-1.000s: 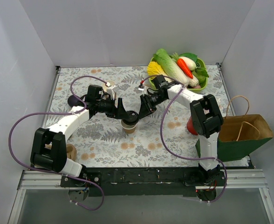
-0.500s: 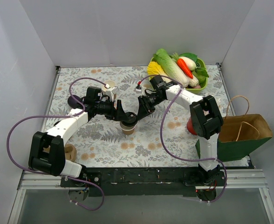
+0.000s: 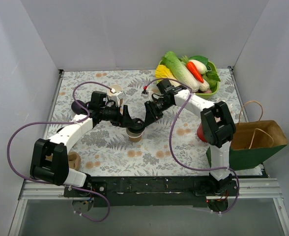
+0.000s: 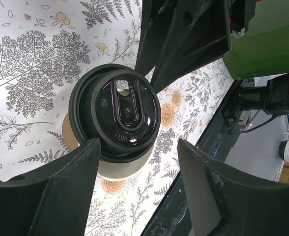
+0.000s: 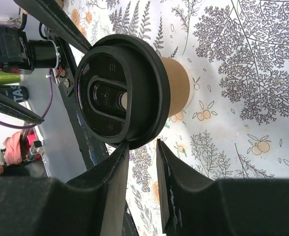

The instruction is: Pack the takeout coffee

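The takeout coffee (image 3: 134, 133) is a tan paper cup with a black lid (image 4: 115, 118), standing upright on the floral mat mid-table. My right gripper (image 3: 145, 120) comes at it from the right. In the right wrist view its fingertips (image 5: 140, 145) are at the lid's rim (image 5: 134, 137), slightly apart, with the tan cup wall (image 5: 176, 91) showing behind. My left gripper (image 3: 128, 121) is on the cup's left, open. In the left wrist view its wide-set fingers (image 4: 137, 147) stand either side of the cup; one pad (image 4: 61, 187) is close to it and the other stands well apart.
A green bowl of vegetables (image 3: 191, 73) sits at the back right. A brown paper bag (image 3: 255, 135) stands open at the right edge, with a red cup (image 3: 202, 132) beside it. A tan cardboard cup carrier is by the left arm's base.
Both grippers and the cup have shifted slightly to the left. The left gripper's fingers have narrowed a touch; the right gripper's opening looks the same.
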Tool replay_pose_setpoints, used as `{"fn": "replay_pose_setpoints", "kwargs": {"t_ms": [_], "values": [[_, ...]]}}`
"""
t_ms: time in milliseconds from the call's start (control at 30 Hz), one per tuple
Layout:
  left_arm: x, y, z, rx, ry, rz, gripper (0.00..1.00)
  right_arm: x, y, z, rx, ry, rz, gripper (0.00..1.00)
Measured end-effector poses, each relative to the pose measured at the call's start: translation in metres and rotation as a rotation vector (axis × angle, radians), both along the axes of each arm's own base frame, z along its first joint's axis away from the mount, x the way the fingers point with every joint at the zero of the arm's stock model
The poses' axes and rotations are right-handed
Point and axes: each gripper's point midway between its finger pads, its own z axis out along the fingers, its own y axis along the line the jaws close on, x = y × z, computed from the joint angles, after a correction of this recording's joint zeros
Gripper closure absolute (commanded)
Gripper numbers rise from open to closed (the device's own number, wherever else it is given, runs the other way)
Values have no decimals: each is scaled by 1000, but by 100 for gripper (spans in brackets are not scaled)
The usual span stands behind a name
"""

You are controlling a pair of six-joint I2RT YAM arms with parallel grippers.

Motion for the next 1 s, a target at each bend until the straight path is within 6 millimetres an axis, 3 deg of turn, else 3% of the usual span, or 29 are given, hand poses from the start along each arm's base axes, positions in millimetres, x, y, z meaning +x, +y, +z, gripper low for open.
{"fn": "replay_pose_setpoints", "kwargs": {"t_ms": [267, 500, 600, 867, 1000], "values": [[-2, 2, 0, 4, 3, 2, 39, -8, 3, 1, -29, -59, 34, 64], [-13, 6, 0, 8, -2, -10, 40, -7, 2, 0, -49, -112, 60, 48], [-16, 7, -3, 11, 7, -13, 40, -5, 3, 1, -43, -144, 79, 47], [-22, 8, -8, 20, 29, -19, 40, 16, 15, 32, 30, -291, 119, 46], [-23, 8, -8, 20, 34, -21, 41, 17, 20, 40, 68, -299, 126, 47]]}}
